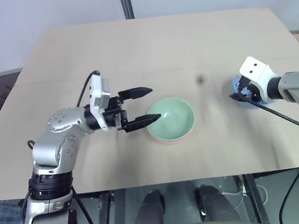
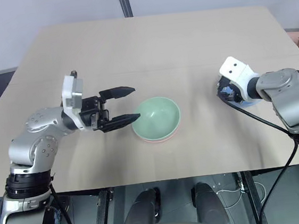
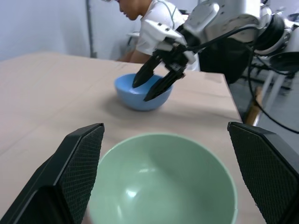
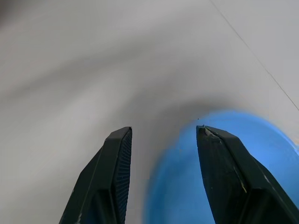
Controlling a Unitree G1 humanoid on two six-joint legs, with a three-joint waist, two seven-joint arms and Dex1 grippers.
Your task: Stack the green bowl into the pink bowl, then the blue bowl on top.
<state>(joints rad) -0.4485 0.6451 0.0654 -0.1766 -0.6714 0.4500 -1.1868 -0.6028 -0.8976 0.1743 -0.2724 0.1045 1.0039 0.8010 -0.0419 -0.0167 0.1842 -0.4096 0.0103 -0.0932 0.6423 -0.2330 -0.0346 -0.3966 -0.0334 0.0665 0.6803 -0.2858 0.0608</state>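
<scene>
Left gripper (image 1: 142, 107) hovers level just beside the stacked pair, jaws spread wide, nothing held; one fingertip hangs over the near rim of the green bowl (image 1: 172, 118). Green bowl sits nested in the pink bowl (image 1: 169, 140), only a pink sliver showing under it, mid-tabletop, nearer the front edge. First stack step looks done. Blue bowl (image 3: 140, 92) stands alone toward the right edge of the tabletop (image 1: 158, 47). Right gripper (image 3: 154, 84) is over its rim, jaws about half open, straddling the wall, one finger inside, one outside; not clamped yet as far as can be seen. Bowl is probably light, stiff, smooth plastic, so slippery: pinch the rim wall, keep it level for the carry.
</scene>
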